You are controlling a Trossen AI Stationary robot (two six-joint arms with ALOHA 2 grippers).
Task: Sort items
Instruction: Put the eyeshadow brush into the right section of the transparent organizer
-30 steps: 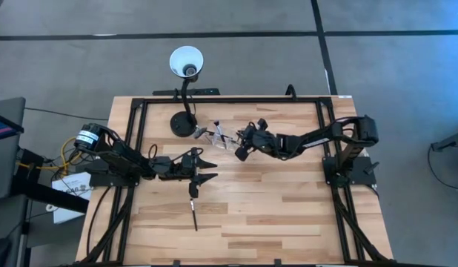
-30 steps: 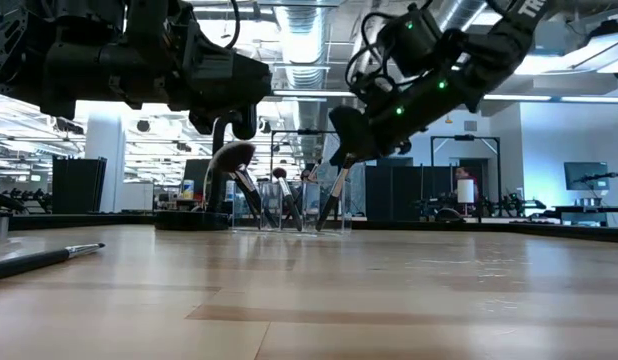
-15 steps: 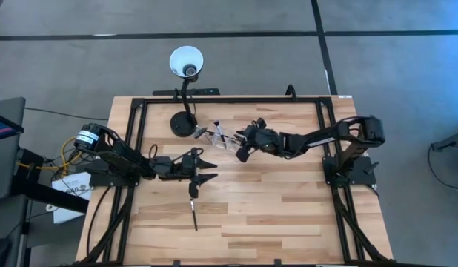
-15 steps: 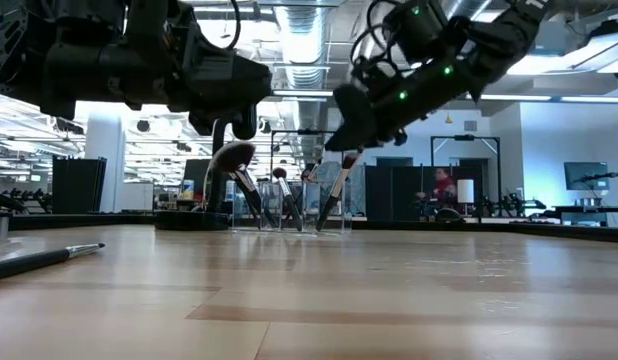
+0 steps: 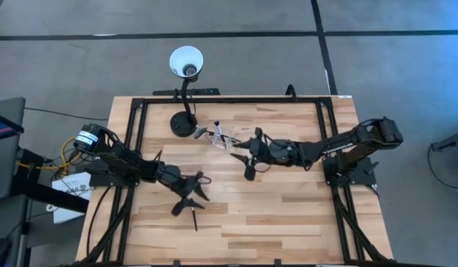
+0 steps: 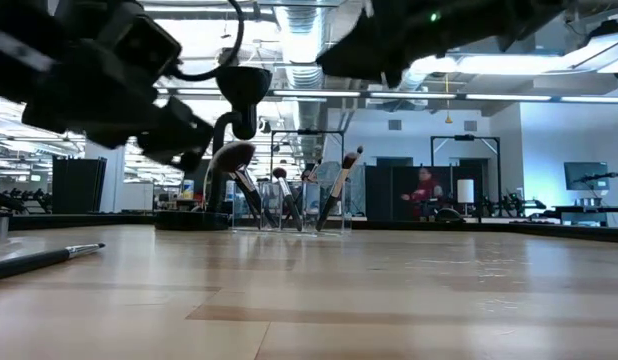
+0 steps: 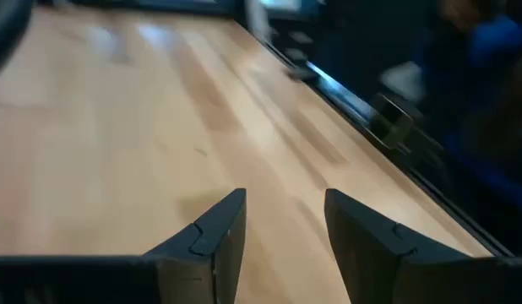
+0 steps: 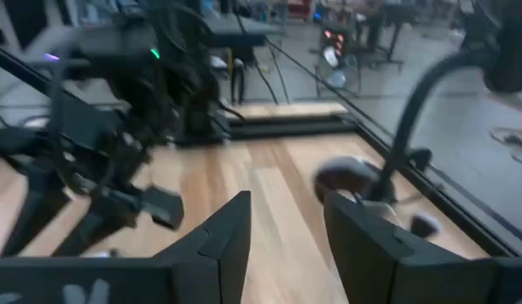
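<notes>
A clear pouch (image 5: pixel 218 136) stands at the table's far middle, next to the lamp base. Several makeup brushes (image 6: pixel 289 196) lean in it with their heads up; one has a wide fan-shaped head (image 6: pixel 227 158). One more brush (image 5: pixel 194 218) lies flat on the wood near the middle; in the low view that brush (image 6: pixel 44 259) shows at the left. My left gripper (image 5: pixel 190 196) hovers open over its far end, with nothing between the fingers (image 7: pixel 219 232). My right gripper (image 5: pixel 244 158) stands open and empty just right of the pouch.
A black gooseneck lamp with a white shade (image 5: pixel 186 61) stands on its base (image 5: pixel 182 124) at the far edge, left of the pouch. A black frame (image 5: pixel 229 99) runs round the table top. Bare wood (image 5: pixel 288 215) lies at the near right.
My right gripper has opened and let go of a brush, which now leans in the pouch. It has drawn back up. My left gripper has swung toward the near edge, turning, and now stands over the lying brush.
</notes>
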